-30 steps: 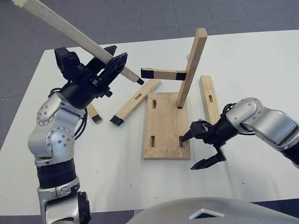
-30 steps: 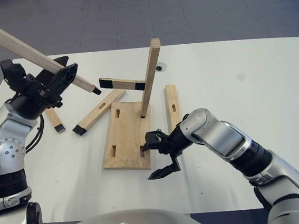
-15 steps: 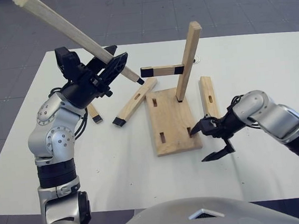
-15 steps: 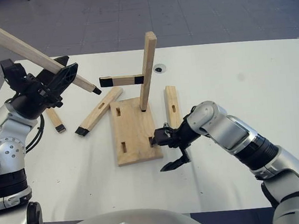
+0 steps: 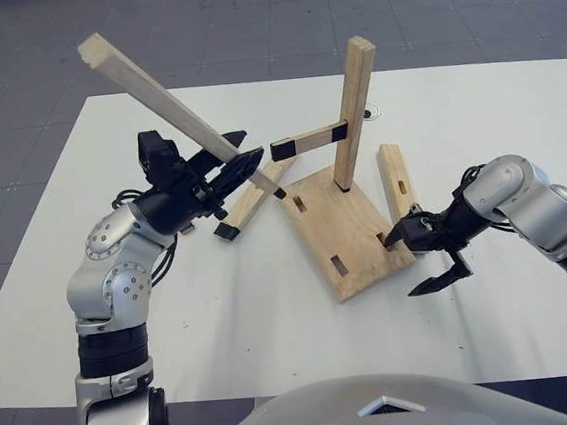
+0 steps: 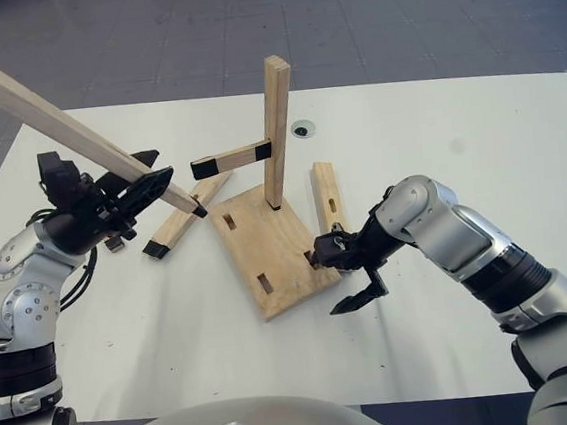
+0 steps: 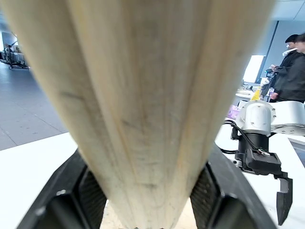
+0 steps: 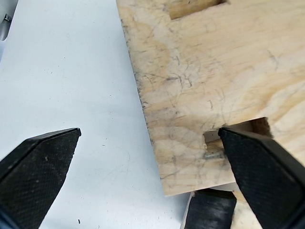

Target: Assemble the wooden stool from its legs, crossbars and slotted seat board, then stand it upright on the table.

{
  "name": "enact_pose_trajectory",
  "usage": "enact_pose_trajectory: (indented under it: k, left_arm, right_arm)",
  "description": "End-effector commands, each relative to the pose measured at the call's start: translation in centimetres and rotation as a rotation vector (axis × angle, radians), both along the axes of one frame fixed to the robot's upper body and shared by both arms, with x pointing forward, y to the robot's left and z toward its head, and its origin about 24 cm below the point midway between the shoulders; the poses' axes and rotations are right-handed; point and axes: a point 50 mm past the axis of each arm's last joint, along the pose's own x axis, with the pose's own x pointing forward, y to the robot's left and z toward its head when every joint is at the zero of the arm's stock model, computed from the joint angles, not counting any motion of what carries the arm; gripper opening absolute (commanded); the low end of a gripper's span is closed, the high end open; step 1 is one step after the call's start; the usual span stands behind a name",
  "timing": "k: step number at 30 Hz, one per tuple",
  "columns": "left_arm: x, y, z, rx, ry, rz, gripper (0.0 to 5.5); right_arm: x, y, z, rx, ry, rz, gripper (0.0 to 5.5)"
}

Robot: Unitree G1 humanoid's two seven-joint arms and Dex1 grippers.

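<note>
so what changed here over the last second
The right gripper, jaws open with one at the seat board's near slot, moved to the robot's right and swung the board's near end that way. The upright leg and its crossbar turned with it. The left gripper, shut on another leg, came down toward the board. The slotted piece right of the board and the lying leg on its left stayed put.
</note>
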Motion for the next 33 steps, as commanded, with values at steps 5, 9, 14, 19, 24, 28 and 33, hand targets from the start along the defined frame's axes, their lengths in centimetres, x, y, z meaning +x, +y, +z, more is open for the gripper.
enact_pose_trajectory:
  k: [5,9,14,19,24,28,33]
  left_arm:
    - [1.1,1.0,-3.1,-0.007,-0.014,0.12,2.04]
    - [0.8,0.7,-3.7,-0.022,0.001,0.111,2.04]
    - [0.5,0.0,-3.9,-0.062,-0.025,0.053,2.04]
    - [0.7,-0.6,-5.6,-0.014,-0.036,0.053,2.04]
    - [1.6,-0.4,-7.3,0.009,-0.019,0.092,2.04]
    - [1.9,-0.5,-7.8,0.007,-0.019,0.095,2.04]
    - [2.4,-1.0,-7.1,-0.002,-0.042,0.063,2.04]
  right_arm:
    - [2.2,-0.1,3.1,0.019,-0.059,-0.025,5.34]
    - [2.7,0.4,4.1,0.054,-0.072,-0.03,5.34]
    - [3.3,0.7,4.6,0.074,-0.087,-0.061,5.34]
    - [3.6,1.4,5.2,0.115,-0.087,-0.07,5.34]
    - [3.4,1.7,5.5,0.13,-0.085,-0.068,5.34]
    - [3.4,2.1,5.6,0.135,-0.083,-0.061,5.34]
    - [3.3,2.0,5.4,0.131,-0.077,-0.066,5.34]
